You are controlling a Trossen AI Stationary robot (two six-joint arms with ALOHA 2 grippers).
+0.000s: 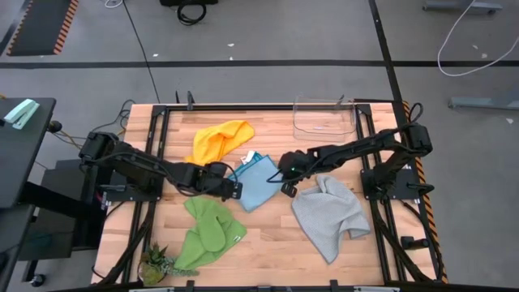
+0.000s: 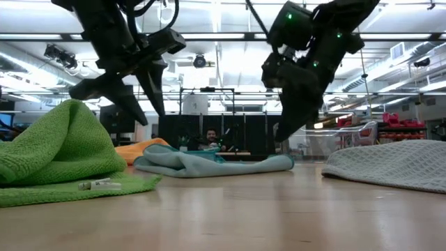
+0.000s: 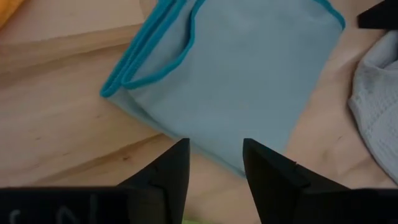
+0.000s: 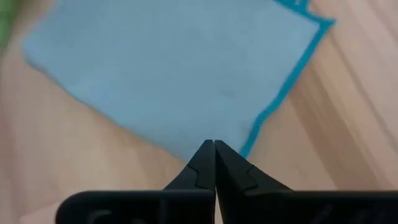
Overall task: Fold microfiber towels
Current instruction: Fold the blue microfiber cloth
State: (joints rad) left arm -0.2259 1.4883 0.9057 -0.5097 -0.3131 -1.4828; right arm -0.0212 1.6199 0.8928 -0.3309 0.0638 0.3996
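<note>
Your two arms reach in low from opposite sides of the wooden bench [image 1: 268,243] and meet over the light blue towel [image 1: 258,182], which lies folded near the middle. The left arm stretches from the bench's left edge, elbow bent, its left claw [image 1: 233,191] hanging above the blue towel's near-left edge with its fingers [image 3: 168,171] set apart and nothing between them. The right arm angles in from the right edge, and its right claw [image 1: 285,180] hovers at the towel's right side; its tips are pressed together, just above the teal-trimmed corner, gripping no cloth that you can see. In the low view both claws hang clear of the bench top, pointing down.

The yellow-orange towel [image 1: 219,142] sits bunched behind the blue one, toward the far edge. The green towel [image 1: 207,234] lies folded at the front left, a small potted plant [image 1: 156,264] just beside its lower end. The grey towel [image 1: 328,212] is spread loosely at the front right, its upper corner near the right claw. A clear plastic bin [image 1: 323,118] stands at the far right edge.
</note>
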